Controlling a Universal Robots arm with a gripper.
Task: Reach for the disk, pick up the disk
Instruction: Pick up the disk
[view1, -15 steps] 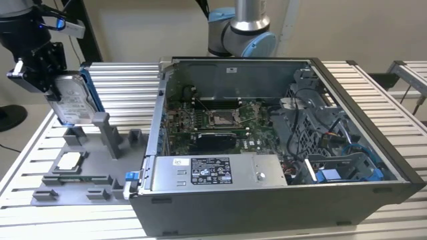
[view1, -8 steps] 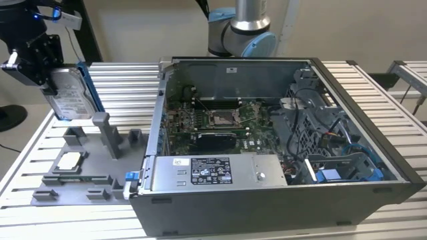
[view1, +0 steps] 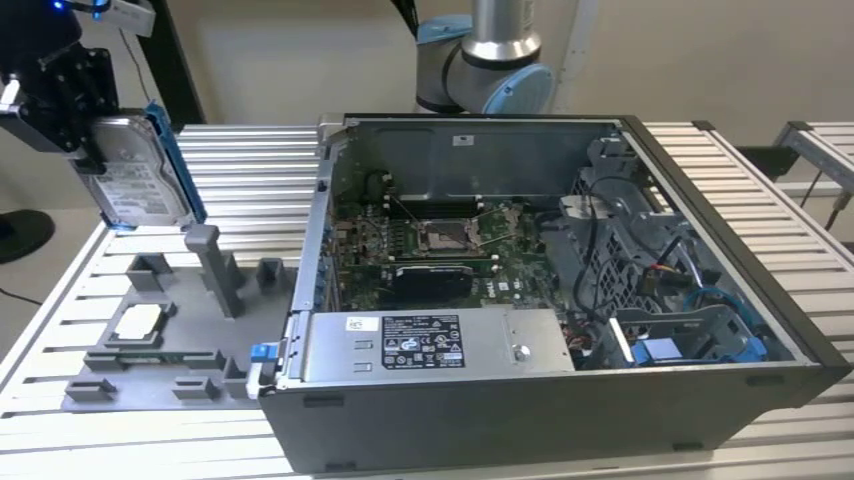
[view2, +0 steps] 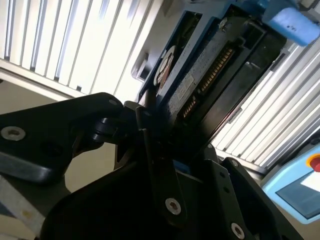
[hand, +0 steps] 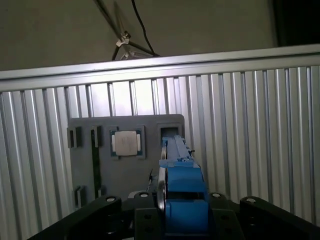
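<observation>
I see the open case (view1: 534, 410) standing on the surface (view1: 254, 160) at the exterior view's right, with the arm's base (view1: 481, 60) behind it. At the exterior view's left the fixture plate (view1: 147, 372) lies on the same surface, 1 chip (view1: 139, 322) seated in it. Above the plate's far end the hand (view1: 83, 135) holds the disk (view1: 134, 185) on edge.
</observation>
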